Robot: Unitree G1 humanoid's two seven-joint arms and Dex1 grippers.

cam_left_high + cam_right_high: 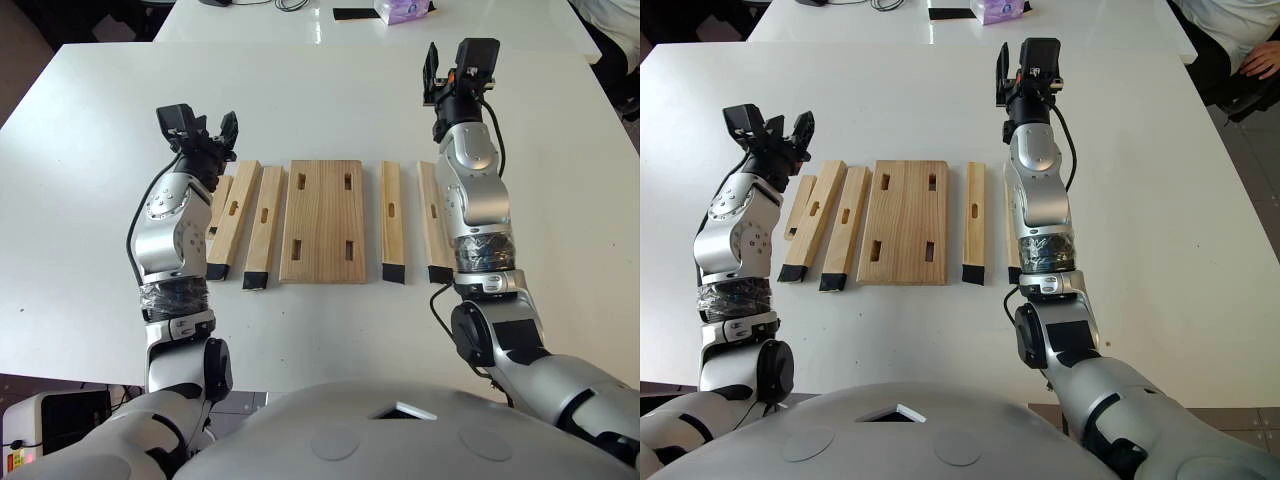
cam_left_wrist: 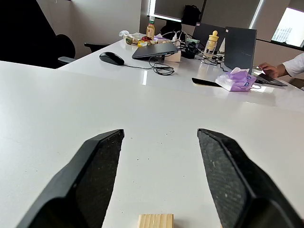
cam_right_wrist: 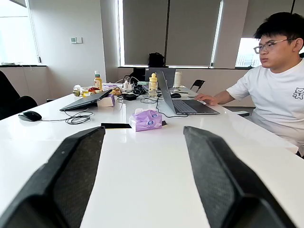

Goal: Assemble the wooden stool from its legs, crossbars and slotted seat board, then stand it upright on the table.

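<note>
Pale, straight-grained wooden seat board (image 1: pixel 322 225). Matching pale wooden legs (image 1: pixel 392 238), ends tipped black. Plain white bench (image 1: pixel 100 230). Left gripper (image 1: pixel 203 125) and right gripper (image 1: pixel 450 68): black.

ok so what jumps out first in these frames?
A pale rectangular wooden seat board with four slots lies flat in the middle of the white table, not yet assembled. Black-tipped wooden slats flank it, two on its left and two on its right. The left gripper hovers open by the left slats' far ends; the right gripper, also open, is raised beyond the right ones.
</note>
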